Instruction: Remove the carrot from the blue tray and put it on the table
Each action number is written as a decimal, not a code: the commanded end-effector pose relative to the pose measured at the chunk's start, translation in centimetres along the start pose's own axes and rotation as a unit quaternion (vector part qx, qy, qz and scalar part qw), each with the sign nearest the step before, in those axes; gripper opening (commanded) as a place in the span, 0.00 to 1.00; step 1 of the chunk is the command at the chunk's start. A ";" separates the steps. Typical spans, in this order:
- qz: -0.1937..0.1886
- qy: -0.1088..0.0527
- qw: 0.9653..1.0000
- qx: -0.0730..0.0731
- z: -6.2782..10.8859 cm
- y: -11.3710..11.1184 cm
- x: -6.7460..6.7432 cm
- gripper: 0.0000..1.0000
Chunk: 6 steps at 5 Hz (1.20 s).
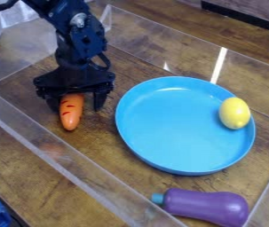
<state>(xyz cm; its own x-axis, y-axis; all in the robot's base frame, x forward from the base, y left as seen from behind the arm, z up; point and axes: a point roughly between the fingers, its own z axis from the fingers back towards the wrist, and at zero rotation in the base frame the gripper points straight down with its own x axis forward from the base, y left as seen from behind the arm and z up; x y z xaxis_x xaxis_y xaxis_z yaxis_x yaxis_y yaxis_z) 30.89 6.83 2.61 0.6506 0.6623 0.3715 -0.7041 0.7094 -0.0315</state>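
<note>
Even, fairly bright overhead light; a white glare streak on the acrylic wall; soft shadows; low-resolution, slightly blurry picture.

The carrot lies on the table, left of the blue tray and clear of its rim. The gripper hangs right over it, pointing steeply down, jaws spread wide with a finger on either side of the carrot's upper end. The leafy top is hidden under the gripper; the orange tip points toward the near edge. On the tray, a yellow lemon sits by the right rim. A purple eggplant rests on the wood near the front, just in front of the tray. Clear walls border the tabletop.
</note>
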 end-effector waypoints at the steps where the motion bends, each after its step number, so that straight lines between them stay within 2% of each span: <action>1: -0.001 -0.017 1.000 -0.019 1.2 -1.4 1.0 1.00; 5: 0.000 -0.019 0.999 -0.026 1.9 -1.8 1.6 1.00; 6: -0.002 -0.020 0.999 -0.026 2.0 -1.8 1.8 0.00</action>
<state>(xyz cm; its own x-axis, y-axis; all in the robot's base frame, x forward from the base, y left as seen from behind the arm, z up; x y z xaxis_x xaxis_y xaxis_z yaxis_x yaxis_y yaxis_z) 31.55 6.28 3.20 0.6618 0.6575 0.3603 -0.6939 0.7191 -0.0376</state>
